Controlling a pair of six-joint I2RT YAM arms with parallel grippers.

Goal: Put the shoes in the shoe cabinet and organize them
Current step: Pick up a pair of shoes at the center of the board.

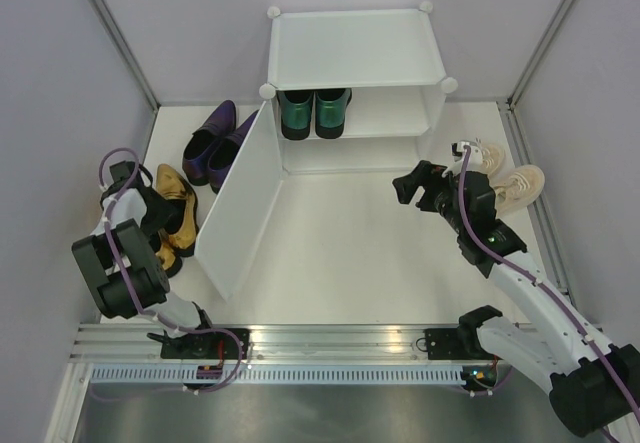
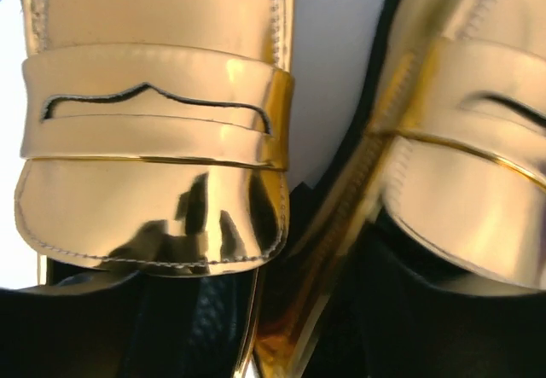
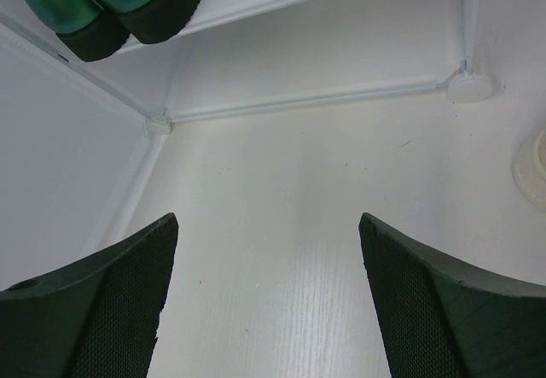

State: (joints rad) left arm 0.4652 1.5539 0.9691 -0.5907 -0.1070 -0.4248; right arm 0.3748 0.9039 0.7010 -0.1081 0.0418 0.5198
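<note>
Over the tabletop (image 1: 340, 233) before the shoe cabinet (image 1: 355, 48), right fingers (image 3: 102, 310) stand apart, empty; left fingers (image 1: 150, 213) at gold loafers (image 2: 153, 139), spacing cannot be told.

Metallic gold loafers (image 1: 174, 215), glossy green loafers (image 1: 315, 111), purple shoes (image 1: 213, 143), beige sneakers (image 1: 510, 181), white cabinet (image 1: 355, 48)

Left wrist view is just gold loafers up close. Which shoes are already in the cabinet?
Observer: Only the green loafers, on the raised shelf of the cabinet.
Operator: What's the right end effector doing?
Observer: The right end effector is open and empty, facing the lower tier.
Operator: Where are the sneakers?
Observer: The sneakers sit on the table, to the right of the cabinet.
</note>
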